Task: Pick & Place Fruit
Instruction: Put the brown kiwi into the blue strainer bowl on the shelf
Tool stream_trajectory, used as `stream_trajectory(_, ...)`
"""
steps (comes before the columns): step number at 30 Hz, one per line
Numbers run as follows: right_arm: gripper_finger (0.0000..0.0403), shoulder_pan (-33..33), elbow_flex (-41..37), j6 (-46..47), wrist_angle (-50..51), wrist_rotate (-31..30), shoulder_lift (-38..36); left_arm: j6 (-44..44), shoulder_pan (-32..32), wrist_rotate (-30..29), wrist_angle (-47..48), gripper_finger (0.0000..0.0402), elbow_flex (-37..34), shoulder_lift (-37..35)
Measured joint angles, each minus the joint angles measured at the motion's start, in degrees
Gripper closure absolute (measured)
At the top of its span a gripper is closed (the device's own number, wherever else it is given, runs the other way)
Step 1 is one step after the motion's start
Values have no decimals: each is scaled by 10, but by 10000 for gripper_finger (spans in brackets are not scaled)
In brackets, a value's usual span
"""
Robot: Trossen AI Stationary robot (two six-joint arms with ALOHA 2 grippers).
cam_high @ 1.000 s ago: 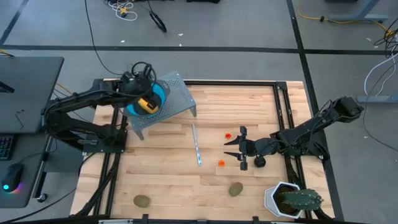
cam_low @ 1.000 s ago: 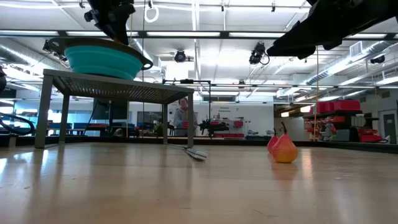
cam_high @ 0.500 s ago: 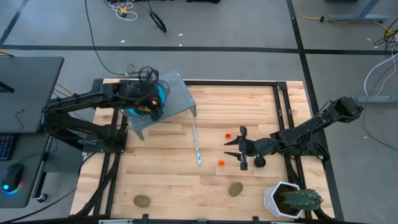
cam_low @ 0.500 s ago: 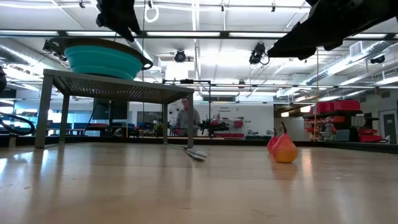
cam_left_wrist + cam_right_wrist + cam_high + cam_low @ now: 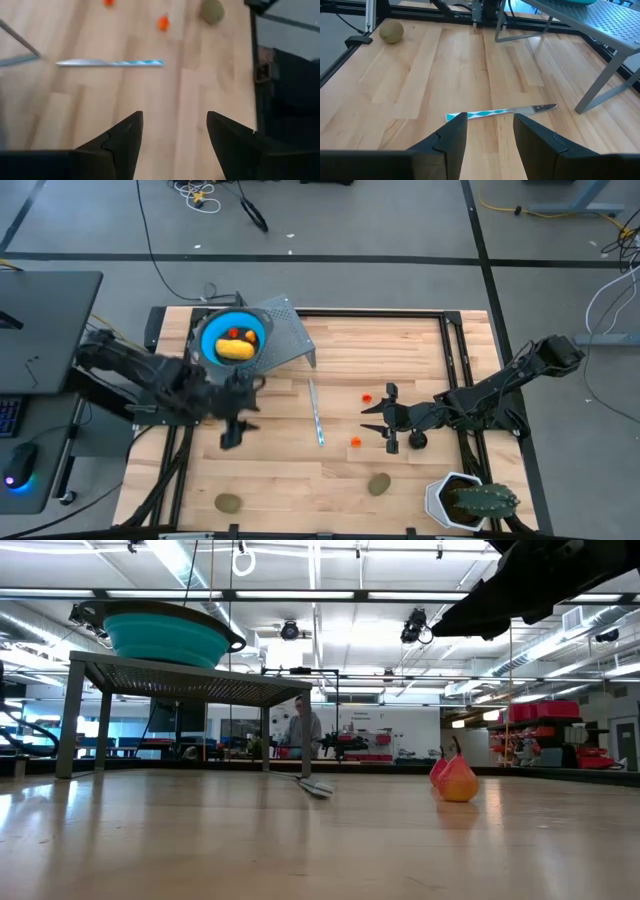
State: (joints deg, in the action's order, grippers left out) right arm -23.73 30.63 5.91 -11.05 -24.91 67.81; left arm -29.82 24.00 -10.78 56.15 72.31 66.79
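A bowl [image 5: 232, 337] sits on a raised stand [image 5: 285, 340] at the counter's [image 5: 400, 350] far left, holding an oblong fruit [image 5: 236, 351] and two small balls [image 5: 234, 333]. A thin stick [image 5: 316, 412] lies mid-counter. Two small balls [image 5: 366, 395] lie right of it. Two oval fruits [image 5: 379, 484] lie along the near edge, with a potted plant [image 5: 470, 501] at the near right corner.

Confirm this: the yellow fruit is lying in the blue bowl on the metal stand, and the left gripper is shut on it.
Not quite. The yellow fruit does lie in the blue bowl on the metal stand, but the left gripper is open and empty, away over the table, as the high view and left wrist view show.
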Motion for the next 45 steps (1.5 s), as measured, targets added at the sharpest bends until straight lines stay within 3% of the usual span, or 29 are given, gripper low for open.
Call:
stream_trajectory(4,233,0,0,3,-3,0,0,-28,65,-3,-2,173,0,49)
stream_trajectory(8,233,0,0,7,-3,0,0,1,106,23,-3,173,0,116)
stream_trajectory(15,233,0,0,12,-3,0,0,-40,131,158,-5,173,0,233)
stream_trajectory(19,233,0,0,12,-3,0,0,-58,158,212,-6,173,-1,266)
stream_trajectory(25,233,0,0,12,5,0,0,-118,212,170,-21,162,-1,271)
stream_trajectory(37,233,0,0,12,7,0,0,-195,282,98,-51,77,-1,271)
stream_trajectory(45,233,0,0,12,8,1,0,-234,303,89,-88,67,-44,271)
